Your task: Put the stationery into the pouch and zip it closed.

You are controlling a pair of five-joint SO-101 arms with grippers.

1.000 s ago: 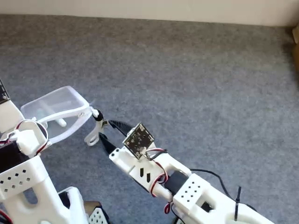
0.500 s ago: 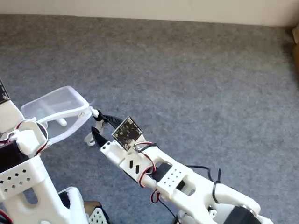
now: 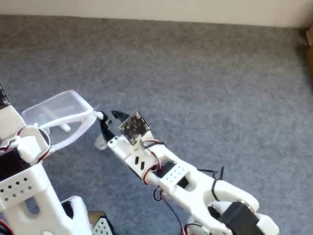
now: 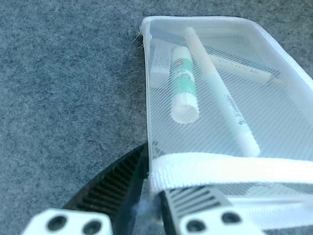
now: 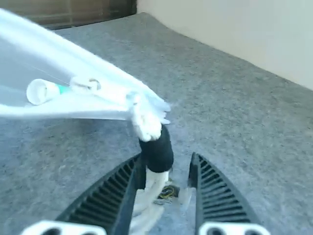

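A clear mesh pouch with a white zipper band is held off the grey carpet by the left arm. My left gripper is shut on the pouch's band. Inside lie a glue stick, a long white pen and other white sticks. My right gripper is at the pouch's corner. It stands open, with the black zipper pull and its white cord between the jaws, touching one finger.
Grey carpet stretches to the back and right with free room. A pale wall bounds the far edge. A brown wooden edge shows at the far right. The left arm's base fills the near left corner.
The right arm has moved left and forward toward the pouch. Its open jaws now stand around the zipper pull. The left arm and pouch have stayed put.
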